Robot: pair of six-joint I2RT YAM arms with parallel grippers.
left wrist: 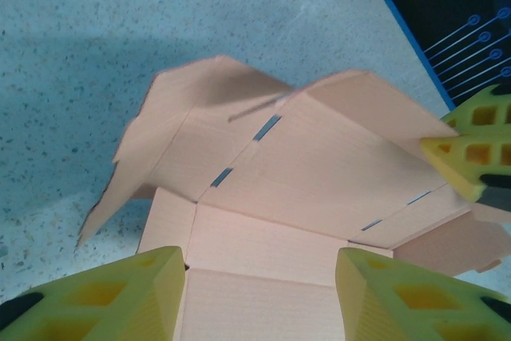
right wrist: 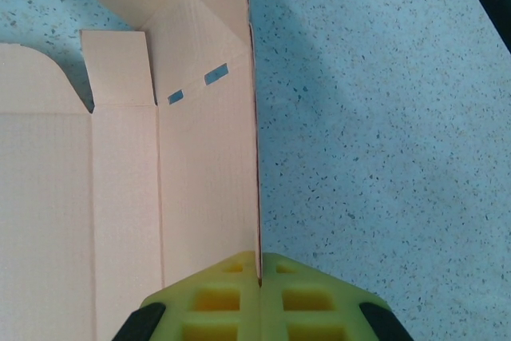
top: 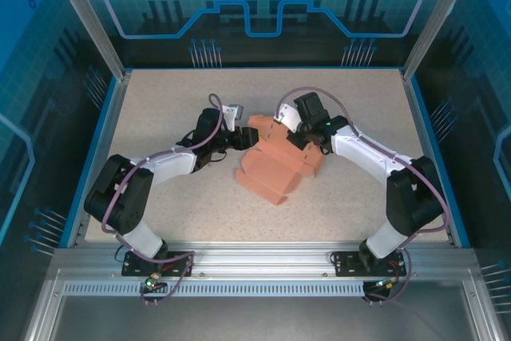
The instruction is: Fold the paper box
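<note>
Apparently to steady it, the right gripper [right wrist: 259, 277] pinches one raised edge of the paper box [top: 275, 167], midway between the side edges of the table [top: 200, 213], while the jaws of the left gripper [left wrist: 259, 277] stand apart over a flap.

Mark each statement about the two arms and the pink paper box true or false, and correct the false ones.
1. The paper box lies fully flat on the table. False: some panels stand up, so it is partly folded.
2. The jaws of the right arm are shut on an edge of the card. True.
3. The jaws of the left arm are shut tight. False: they stand apart, with card between them.
4. The card has small slots cut in it. True.
5. The table is plain black. False: it is pale and speckled.
</note>
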